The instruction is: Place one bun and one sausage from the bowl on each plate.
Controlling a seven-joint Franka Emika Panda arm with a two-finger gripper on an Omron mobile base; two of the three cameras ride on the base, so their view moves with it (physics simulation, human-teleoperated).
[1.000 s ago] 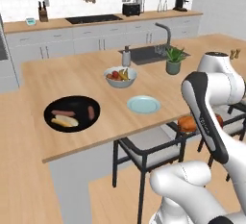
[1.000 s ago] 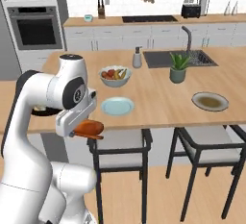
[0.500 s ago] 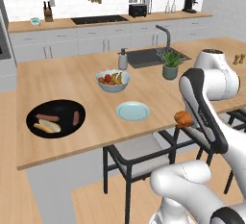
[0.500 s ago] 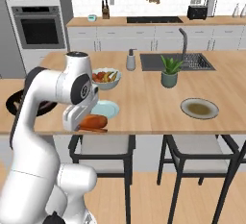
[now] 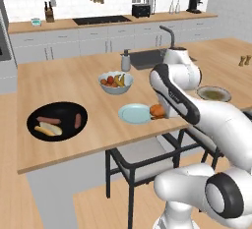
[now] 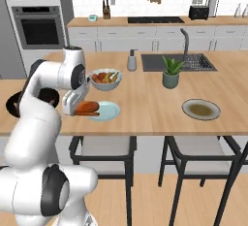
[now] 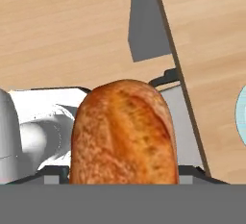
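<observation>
Your counter (image 5: 74, 83) carries the black bowl (image 5: 34, 115) at its left end, holding a bun and two sausages. The light blue plate (image 5: 131, 113) lies near the front edge, the olive plate (image 6: 200, 109) well apart to the right. The claw (image 6: 79, 110) grips a bun (image 6: 87, 107) in the air just short of the counter's front edge, its long axis running along the counter edge.

Wooden island counter (image 5: 83, 88) carries: black bowl (image 5: 57, 121) at left, fruit bowl (image 5: 115, 82) mid, light blue plate (image 5: 134, 113) near front edge, olive-brown plate (image 6: 201, 109) right, potted plant (image 6: 170, 72), soap dispenser (image 6: 131, 60), sink (image 6: 177, 62).
</observation>
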